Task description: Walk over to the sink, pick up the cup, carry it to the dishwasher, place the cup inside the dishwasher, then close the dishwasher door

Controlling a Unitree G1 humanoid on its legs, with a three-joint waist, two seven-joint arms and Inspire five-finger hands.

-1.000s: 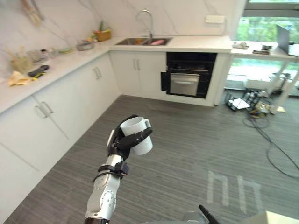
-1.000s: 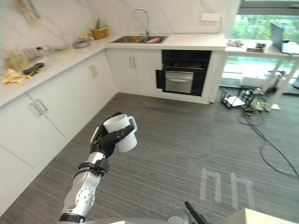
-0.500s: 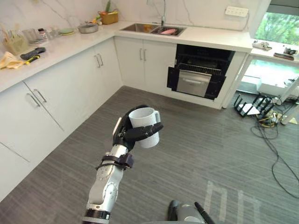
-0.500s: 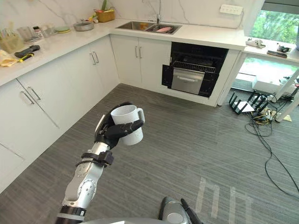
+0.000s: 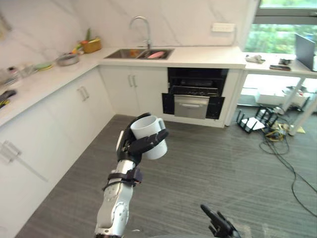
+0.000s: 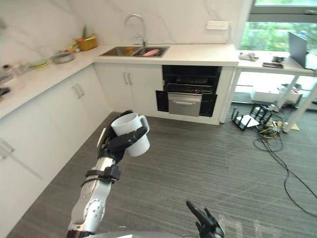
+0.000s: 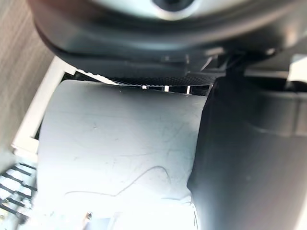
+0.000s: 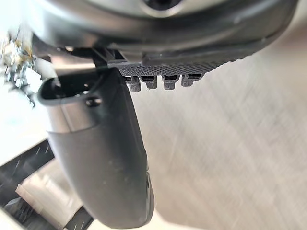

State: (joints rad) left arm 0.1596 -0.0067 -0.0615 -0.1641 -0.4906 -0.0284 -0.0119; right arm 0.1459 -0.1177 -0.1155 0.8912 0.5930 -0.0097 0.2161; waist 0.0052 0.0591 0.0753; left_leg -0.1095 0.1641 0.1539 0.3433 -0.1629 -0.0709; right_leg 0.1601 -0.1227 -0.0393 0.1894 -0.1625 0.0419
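Left hand [image 5: 132, 148] is gripping the smooth white cylindrical cup [image 5: 150, 133] upright in curled fingers, above ribbed grey floor [image 5: 208, 163]. The boxy black dishwasher [image 5: 194, 95] is standing open, well apart across broad floor. Right hand [image 6: 204, 225] is hanging low, fingers relaxed.

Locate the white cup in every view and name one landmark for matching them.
Left eye view: cup at centre-left, gripped by left hand.
Right eye view: cup left of centre, same grip.
Left wrist view: cup close up, against the hand.
Right wrist view: right hand over grey floor.
Landmark: dark dishwasher beyond the cup, both eye views.
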